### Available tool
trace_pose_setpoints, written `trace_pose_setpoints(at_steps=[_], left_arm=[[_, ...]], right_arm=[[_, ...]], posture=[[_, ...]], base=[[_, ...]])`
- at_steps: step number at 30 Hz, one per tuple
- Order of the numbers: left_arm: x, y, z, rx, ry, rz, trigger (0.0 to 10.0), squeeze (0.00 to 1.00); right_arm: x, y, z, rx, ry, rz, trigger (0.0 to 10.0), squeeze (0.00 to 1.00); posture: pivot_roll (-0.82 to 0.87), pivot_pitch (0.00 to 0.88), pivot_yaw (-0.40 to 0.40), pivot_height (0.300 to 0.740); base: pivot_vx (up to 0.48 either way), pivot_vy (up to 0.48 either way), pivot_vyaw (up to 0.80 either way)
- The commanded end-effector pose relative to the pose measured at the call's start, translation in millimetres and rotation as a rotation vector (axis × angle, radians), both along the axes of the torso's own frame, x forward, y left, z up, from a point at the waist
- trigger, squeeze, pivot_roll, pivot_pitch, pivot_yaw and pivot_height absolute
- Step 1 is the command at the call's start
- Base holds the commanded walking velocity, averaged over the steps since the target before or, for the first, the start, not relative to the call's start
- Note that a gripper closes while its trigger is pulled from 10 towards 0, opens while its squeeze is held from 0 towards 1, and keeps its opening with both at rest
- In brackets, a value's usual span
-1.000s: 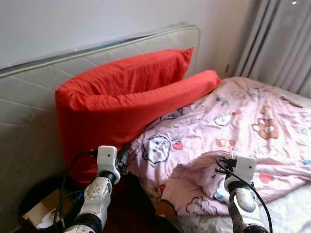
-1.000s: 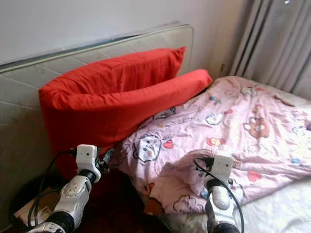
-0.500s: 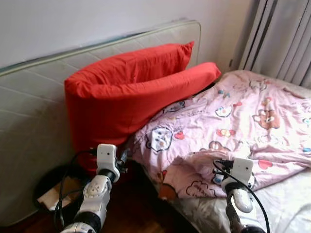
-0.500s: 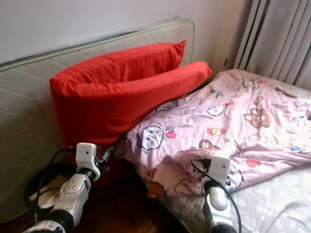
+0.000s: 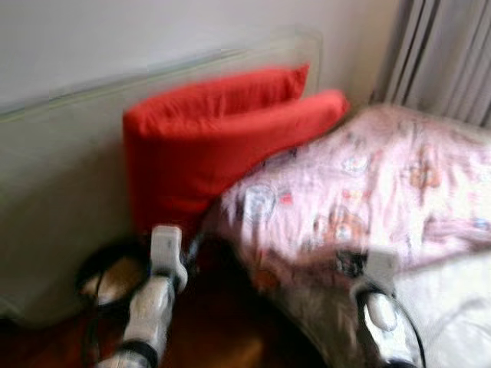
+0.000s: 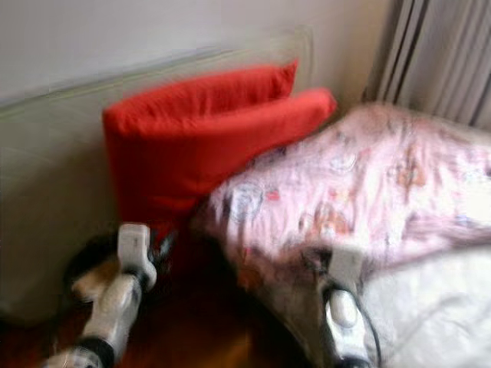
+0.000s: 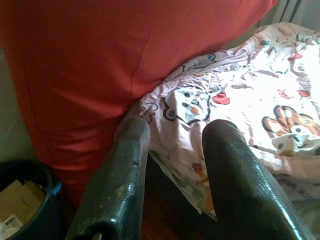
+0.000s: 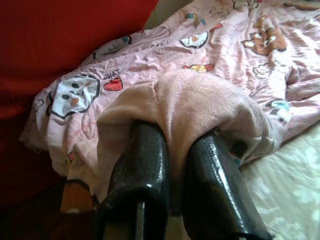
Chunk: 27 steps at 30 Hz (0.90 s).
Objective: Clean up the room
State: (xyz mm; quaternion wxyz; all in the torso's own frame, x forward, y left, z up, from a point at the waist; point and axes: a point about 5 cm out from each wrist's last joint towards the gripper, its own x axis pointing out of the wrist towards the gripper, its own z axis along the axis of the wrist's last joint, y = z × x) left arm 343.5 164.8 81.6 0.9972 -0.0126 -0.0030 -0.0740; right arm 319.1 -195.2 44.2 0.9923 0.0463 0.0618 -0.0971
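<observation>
Nearest, the right gripper [image 8: 172, 150] pinches a soft fold of the pink blanket [image 8: 210, 65] between its two textured black fingers, at the blanket's edge over the pale sheet [image 8: 295, 165]. Beside it, the left gripper [image 7: 175, 165] hangs with fingers spread and nothing between them, above dark floor near a round black bin [image 7: 25, 200] holding cardboard. Beyond, the crumpled cartoon-print blanket lies against one plump folded red pillow [image 5: 215, 138], which leans on a quilted pale mattress [image 5: 61, 192] against the wall, grey pleated curtains [image 5: 445, 54] farthest.

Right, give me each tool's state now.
Left tool: open, holding nothing, near the red pillow.
Right tool: shut on the pink blanket.
</observation>
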Motion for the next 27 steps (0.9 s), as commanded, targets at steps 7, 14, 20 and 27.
trace_pose_setpoints(at_steps=[7,14,20,27], left_arm=[[0.7,4.3,1,0.001,0.001,0.012,10.0,0.00],[1.0,4.7,1,0.001,0.003,0.013,10.0,0.00],[1.1,5.3,1,0.001,0.004,0.015,10.0,0.00],[1.0,5.0,1,-0.008,0.002,0.015,10.0,0.00]], right_arm=[[3.0,5.0,4,0.001,-0.024,0.007,10.0,0.00],[2.5,-0.8,6,-0.013,-0.032,-0.031,10.0,0.00],[0.6,-4.7,5,-0.026,-0.034,-0.066,10.0,0.00],[-0.9,-5.0,3,-0.033,-0.021,-0.075,10.0,0.00]], posture=[[-0.05,0.029,0.036,0.740],[-0.05,0.034,0.036,0.740],[-0.05,0.036,0.036,0.740],[-0.05,0.036,0.036,0.740]], base=[[-0.246,0.000,0.00],[-0.249,0.000,0.00],[-0.248,0.000,0.00],[-0.213,0.000,0.00]])
